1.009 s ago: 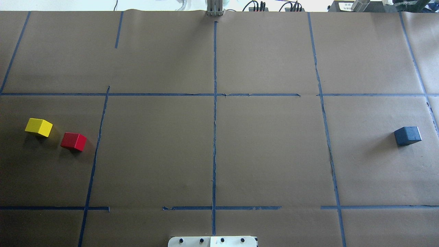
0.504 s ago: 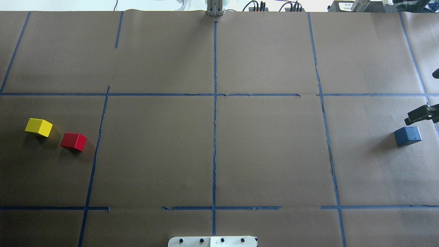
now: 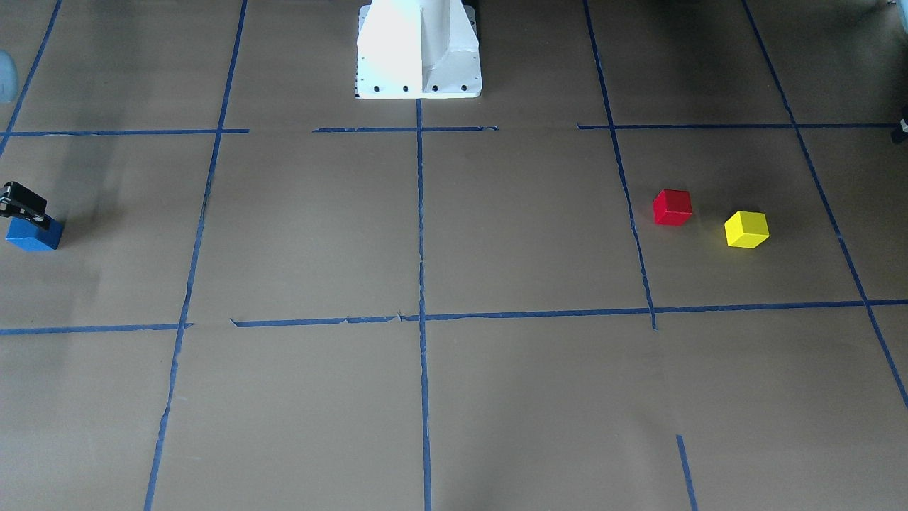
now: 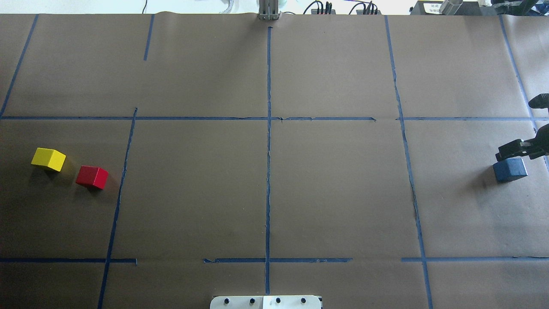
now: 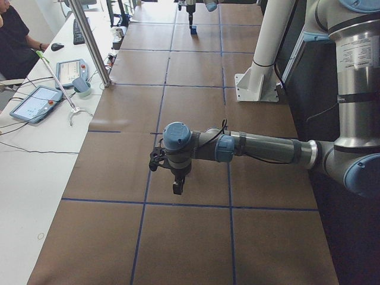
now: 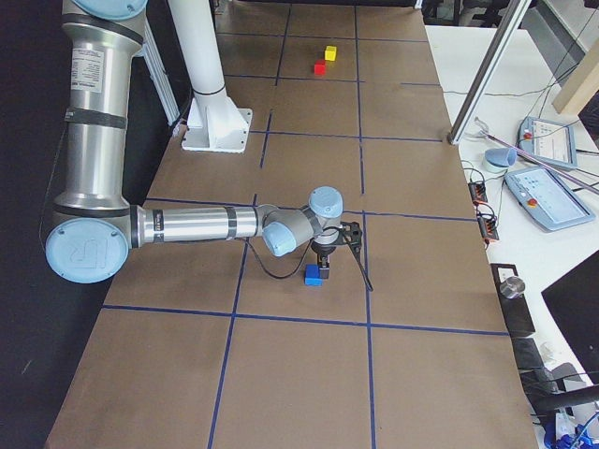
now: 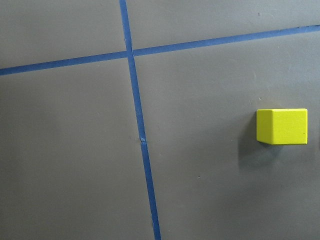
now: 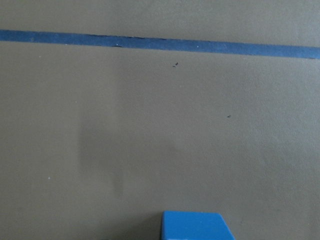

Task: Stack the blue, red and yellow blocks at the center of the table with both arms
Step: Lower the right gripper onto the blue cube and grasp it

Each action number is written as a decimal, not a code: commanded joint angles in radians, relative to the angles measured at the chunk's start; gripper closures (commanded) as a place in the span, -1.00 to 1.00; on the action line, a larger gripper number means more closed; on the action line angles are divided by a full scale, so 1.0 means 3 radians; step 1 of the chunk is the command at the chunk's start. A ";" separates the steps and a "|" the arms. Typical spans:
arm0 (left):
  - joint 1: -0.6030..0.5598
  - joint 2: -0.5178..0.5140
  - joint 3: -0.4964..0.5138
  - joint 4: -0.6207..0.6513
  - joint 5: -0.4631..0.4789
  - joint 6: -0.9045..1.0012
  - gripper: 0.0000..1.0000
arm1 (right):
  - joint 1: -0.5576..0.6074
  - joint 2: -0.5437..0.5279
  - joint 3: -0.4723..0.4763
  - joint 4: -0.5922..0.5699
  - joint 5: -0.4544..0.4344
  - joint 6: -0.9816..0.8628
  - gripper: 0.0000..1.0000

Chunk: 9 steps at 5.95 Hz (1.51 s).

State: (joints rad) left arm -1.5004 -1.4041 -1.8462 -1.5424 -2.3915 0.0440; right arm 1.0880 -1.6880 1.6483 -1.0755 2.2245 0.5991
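The right gripper point(image 4: 514, 150) hovers at the blue block's point(image 4: 509, 170) 12 o'clock; the left gripper point(image 5: 177, 187) hangs aloft. The red block point(image 4: 92, 177) lies at the yellow block's point(image 4: 48, 159) 4 o'clock. I cannot tell either gripper's finger spread.

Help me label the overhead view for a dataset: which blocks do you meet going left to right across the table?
yellow block → red block → blue block
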 commanded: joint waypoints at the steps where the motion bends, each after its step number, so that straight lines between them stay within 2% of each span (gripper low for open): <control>1: -0.0005 -0.0003 -0.0018 -0.0013 0.0000 -0.0004 -1.00 | -0.0057 -0.0008 -0.0074 0.0011 -0.0011 0.0007 -0.98; 2: -0.0005 -0.0003 -0.0023 -0.0013 0.0000 -0.0004 -1.00 | -0.0093 -0.0028 -0.0110 0.0011 -0.0011 0.0002 -0.97; 3: -0.0005 -0.0003 -0.0028 -0.0013 0.0000 -0.0004 -1.00 | -0.0119 -0.0028 -0.0151 0.0006 -0.0011 0.0007 -0.28; 4: -0.0005 -0.0003 -0.0033 -0.0013 -0.0005 -0.0004 -1.00 | -0.0134 -0.0028 -0.0192 0.0006 -0.0011 0.0002 0.83; 5: -0.0005 -0.0003 -0.0033 -0.0018 -0.0005 -0.0004 -1.00 | -0.0134 0.0007 -0.0141 0.0001 0.0014 0.0002 1.00; 6: -0.0005 -0.0003 -0.0038 -0.0028 -0.0005 0.0001 -1.00 | -0.0291 0.0225 0.0117 -0.0085 0.0065 0.0306 1.00; 7: -0.0005 0.0007 -0.0023 -0.0165 0.0000 0.0017 -1.00 | -0.0642 0.0749 0.0277 -0.0213 0.0122 0.1109 1.00; 8: -0.0005 0.0042 0.0002 -0.0313 0.0000 0.0012 -1.00 | -0.1051 0.1336 0.0248 -0.0280 0.0066 0.1826 1.00; 9: -0.0005 0.0048 0.0008 -0.0325 0.0000 0.0012 -1.00 | -0.1384 0.1980 0.0147 -0.0564 -0.0258 0.2420 1.00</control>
State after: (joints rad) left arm -1.5018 -1.3935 -1.8469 -1.6248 -2.3916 0.0476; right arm 0.7757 -1.2753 1.7102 -1.1803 2.2142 1.1389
